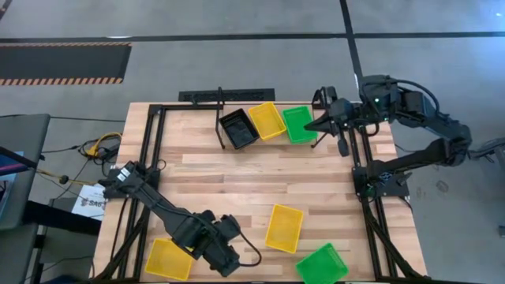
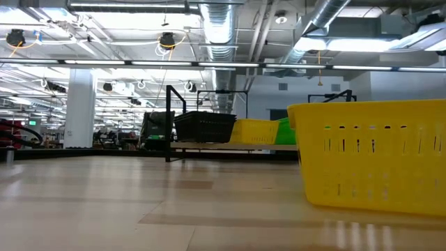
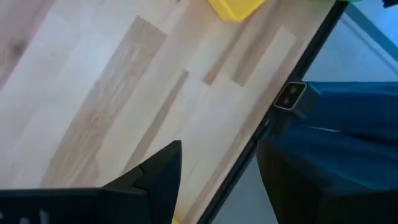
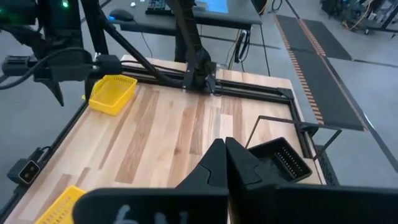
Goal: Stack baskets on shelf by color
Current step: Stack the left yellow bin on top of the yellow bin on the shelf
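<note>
The left tool (image 1: 223,260) is being held low over the near edge of the table (image 1: 213,177), its fingers standing about half open with nothing seen between them, and three loose baskets are lying around it: a yellow basket (image 1: 168,259) just beside it toward the left corner, a second yellow basket (image 1: 284,228) a little off on its other side, and a green basket (image 1: 322,264) beyond that near the right corner. The shelf (image 1: 225,96) is being kept at the far edge, where a black basket (image 1: 238,128), a third yellow basket (image 1: 267,120) and a second green basket (image 1: 299,124) are sitting abreast. The right tool (image 1: 312,124) is being held pinched shut and empty beside that far green basket (well apart from all the loose ones). The corner yellow basket is being judged the likelier pick, its long axis running roughly along the table's near edge, and the left arm is clearly the nearer.
</note>
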`<state>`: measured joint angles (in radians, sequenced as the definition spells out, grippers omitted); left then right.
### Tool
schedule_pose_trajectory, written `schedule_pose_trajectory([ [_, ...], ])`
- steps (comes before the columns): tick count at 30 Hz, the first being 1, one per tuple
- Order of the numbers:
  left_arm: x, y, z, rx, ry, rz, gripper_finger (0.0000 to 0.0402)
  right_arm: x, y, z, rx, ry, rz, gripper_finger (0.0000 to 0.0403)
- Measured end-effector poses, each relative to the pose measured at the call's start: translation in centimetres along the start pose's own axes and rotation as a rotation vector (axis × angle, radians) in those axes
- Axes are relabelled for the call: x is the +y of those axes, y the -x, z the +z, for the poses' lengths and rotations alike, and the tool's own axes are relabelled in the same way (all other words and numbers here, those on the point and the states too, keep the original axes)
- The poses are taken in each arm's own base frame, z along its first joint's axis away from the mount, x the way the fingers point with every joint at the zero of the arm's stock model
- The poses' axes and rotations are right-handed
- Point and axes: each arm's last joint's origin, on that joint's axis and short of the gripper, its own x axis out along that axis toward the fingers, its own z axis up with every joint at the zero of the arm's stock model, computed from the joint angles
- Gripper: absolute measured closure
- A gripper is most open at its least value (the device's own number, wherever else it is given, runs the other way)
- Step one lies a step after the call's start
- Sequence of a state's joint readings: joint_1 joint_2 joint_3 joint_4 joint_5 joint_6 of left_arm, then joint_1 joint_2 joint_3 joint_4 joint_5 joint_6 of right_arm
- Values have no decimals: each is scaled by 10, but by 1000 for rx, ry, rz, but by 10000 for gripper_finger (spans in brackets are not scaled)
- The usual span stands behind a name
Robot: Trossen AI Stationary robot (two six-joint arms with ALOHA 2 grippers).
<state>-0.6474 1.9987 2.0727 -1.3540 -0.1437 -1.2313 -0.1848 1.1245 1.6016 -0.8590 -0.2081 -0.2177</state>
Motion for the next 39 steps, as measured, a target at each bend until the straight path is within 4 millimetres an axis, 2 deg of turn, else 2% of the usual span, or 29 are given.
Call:
schedule_pose_trajectory([
  [4, 9, -1, 4, 33, -14, 71, 207, 2, 8, 0, -17, 22, -2, 398],
  [7, 21, -9, 1, 179, -81, 193, 207, 3, 14, 0, -29, 31, -4, 399],
  [10, 22, -22, -2, 280, -218, 182, 207, 5, 21, 0, -42, 35, -7, 401],
  [13, 28, -35, -7, 331, -283, 224, 209, 6, 26, 0, -52, 26, -8, 400],
  [20, 48, -73, -38, 602, -381, 295, 233, 8, 35, -1, -61, -18, -7, 400],
  [26, 59, -88, -53, 692, -371, 348, 251, 8, 36, -1, -63, -45, -7, 399],
  [33, 58, -93, -65, 692, -327, 352, 246, 8, 36, -1, -63, -50, -7, 401],
  [39, 37, -100, -76, 646, -240, 188, 242, 8, 36, -1, -66, -56, -8, 398],
])
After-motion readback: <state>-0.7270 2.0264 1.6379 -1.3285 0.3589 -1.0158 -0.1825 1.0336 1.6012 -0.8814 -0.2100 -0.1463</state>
